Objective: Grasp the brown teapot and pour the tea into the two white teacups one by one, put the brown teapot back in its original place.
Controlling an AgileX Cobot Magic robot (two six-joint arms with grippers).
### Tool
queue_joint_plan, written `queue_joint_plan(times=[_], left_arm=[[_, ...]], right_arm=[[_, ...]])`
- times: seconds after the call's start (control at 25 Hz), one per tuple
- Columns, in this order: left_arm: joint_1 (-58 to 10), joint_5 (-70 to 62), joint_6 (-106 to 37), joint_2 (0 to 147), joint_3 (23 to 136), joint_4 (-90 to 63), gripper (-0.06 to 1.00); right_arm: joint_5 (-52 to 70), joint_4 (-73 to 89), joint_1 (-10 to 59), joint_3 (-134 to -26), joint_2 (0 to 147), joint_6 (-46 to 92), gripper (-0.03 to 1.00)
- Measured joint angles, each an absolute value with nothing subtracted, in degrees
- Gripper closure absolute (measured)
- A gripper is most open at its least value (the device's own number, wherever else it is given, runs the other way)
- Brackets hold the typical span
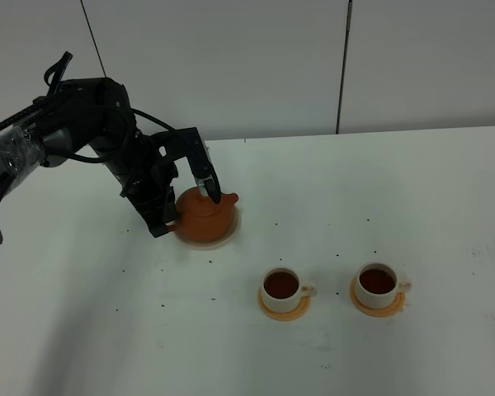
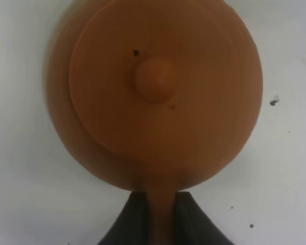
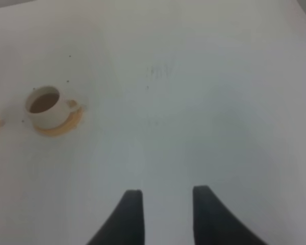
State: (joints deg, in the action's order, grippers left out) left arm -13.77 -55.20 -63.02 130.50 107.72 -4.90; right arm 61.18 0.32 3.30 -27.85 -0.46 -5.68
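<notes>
My left gripper point(image 2: 162, 217) was clamped on the loop handle of the brown teapot point(image 1: 205, 214), the two dark fingers point(image 2: 134, 219) pressed against either side of the handle with only its width between them. From the left wrist camera I looked straight down on the pot's lid and its round knob, with white table point(image 1: 396, 190) showing all around, but that view hid what lay under the pot. The high camera filled that in: the teapot sat upright on the cream coaster point(image 1: 229, 234), whose pale rim peeked out on the spout side, with the spout pointing toward the right of that view. My right gripper point(image 3: 167, 204) did not appear in the high view at all; its own wrist camera showed the jaws parted over bare table and gripping nothing. That camera also caught one white teacup point(image 3: 47, 106) on an orange saucer point(image 3: 61, 125), off to one side and well apart from the gripper. In the high view both white teacups point(image 1: 282, 288) point(image 1: 378, 284) stood side by side on their saucers near the front of the table, well apart from the pot, and each held dark brown tea.
</notes>
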Motion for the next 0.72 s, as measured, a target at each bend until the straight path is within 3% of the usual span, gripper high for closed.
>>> queue_joint_plan(times=[0.2, 0.52, 0.72], left_arm=[[-13.8, -55.5, -62.3, 130.5, 107.7, -4.8, 0.75], [-13.8, -56.0, -61.8, 130.5, 107.7, -4.3, 0.59], [-13.8, -56.0, -61.7, 130.5, 107.7, -4.3, 0.57]], right_arm=[[61.2, 0.3, 3.3, -27.8, -0.5, -5.7, 0.73], [61.2, 0.3, 3.3, -27.8, -0.5, -5.7, 0.73], [61.2, 0.3, 3.3, -27.8, -0.5, -5.7, 0.73]])
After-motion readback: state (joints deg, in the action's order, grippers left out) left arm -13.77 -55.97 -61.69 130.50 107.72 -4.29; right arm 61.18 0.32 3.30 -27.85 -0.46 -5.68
